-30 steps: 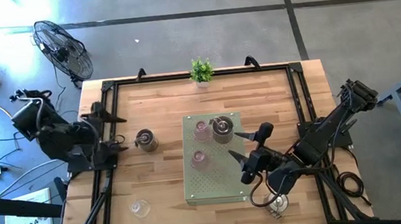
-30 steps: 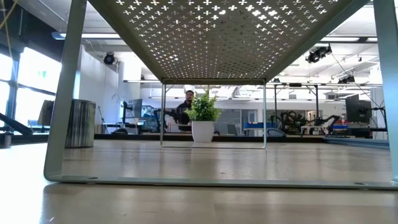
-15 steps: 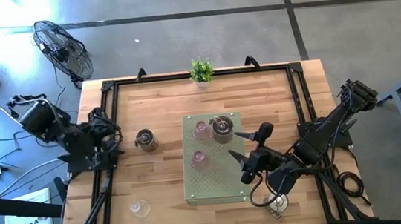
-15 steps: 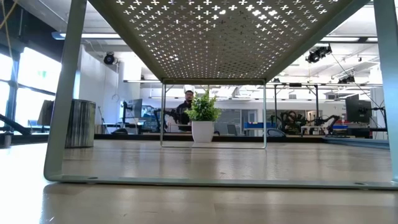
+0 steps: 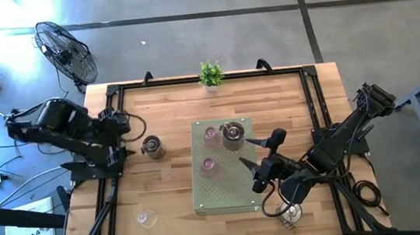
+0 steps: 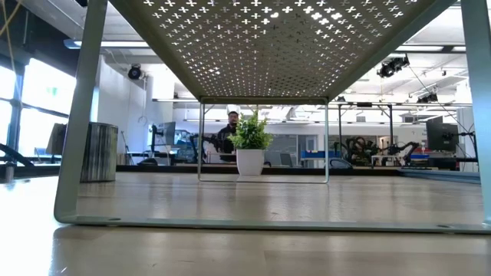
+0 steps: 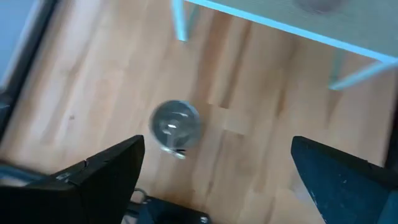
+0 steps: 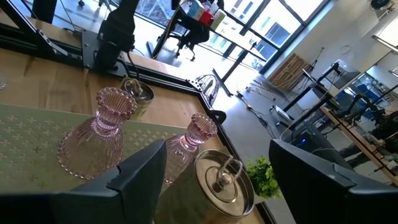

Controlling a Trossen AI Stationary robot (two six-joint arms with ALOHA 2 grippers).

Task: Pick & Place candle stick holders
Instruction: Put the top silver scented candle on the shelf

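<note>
Two pink glass candle stick holders [image 5: 211,137] [image 5: 208,167] and a silvery lidded one [image 5: 232,135] stand on a pale green perforated stand [image 5: 225,190]. Another silvery holder [image 5: 152,146] rests on the wood left of the stand. A clear glass holder [image 5: 146,216] sits near the front left, and a metal one [image 5: 289,215] lies by the right arm. My left gripper [image 7: 217,180] hangs open above the silvery holder [image 7: 176,124] on the wood, at the table's left edge. My right gripper [image 5: 254,153] is open over the stand's right side, level, facing the lidded holder [image 8: 224,177].
A small green potted plant [image 5: 210,74] stands at the far edge's middle. Black frame rails [image 5: 113,167] run along the table's sides. A fan [image 5: 66,50] stands on the floor beyond the far left corner. Bare wood lies between the stand and the left rail.
My left arm has swung round at the table's left edge, from the rail toward the silvery holder on the wood, and its gripper has turned that way. My right arm and all the holders have kept still.
</note>
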